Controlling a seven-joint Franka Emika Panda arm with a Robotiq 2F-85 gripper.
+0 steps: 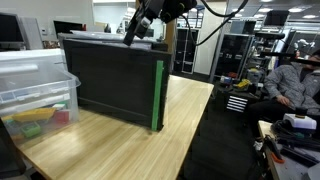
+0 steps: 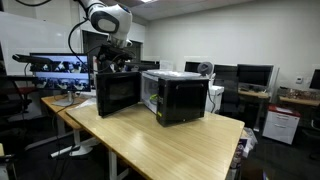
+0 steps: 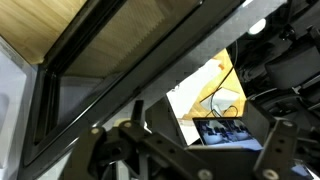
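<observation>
Black microwave [image 2: 182, 98] — its door [image 1: 108, 78] dark, with a green edge strip [image 1: 157, 95]; pale wood-grain worktop [image 1: 115, 150]; black end effector [image 1: 133, 37]; clear bin [image 1: 35, 80] — red, yellow, green pieces [image 1: 38, 117].

A clear plastic bin [image 1: 35, 85] rests on the wooden table [image 1: 120, 150]; a person [image 1: 295, 85] sits well apart.

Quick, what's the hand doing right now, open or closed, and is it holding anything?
Hand: open, holding nothing, at the top edge of the open microwave door.

Evenly bright under office ceiling light; soft shadows on table [image 2: 170, 140]; microwave door [image 3: 100, 90] blurred in wrist view.
</observation>
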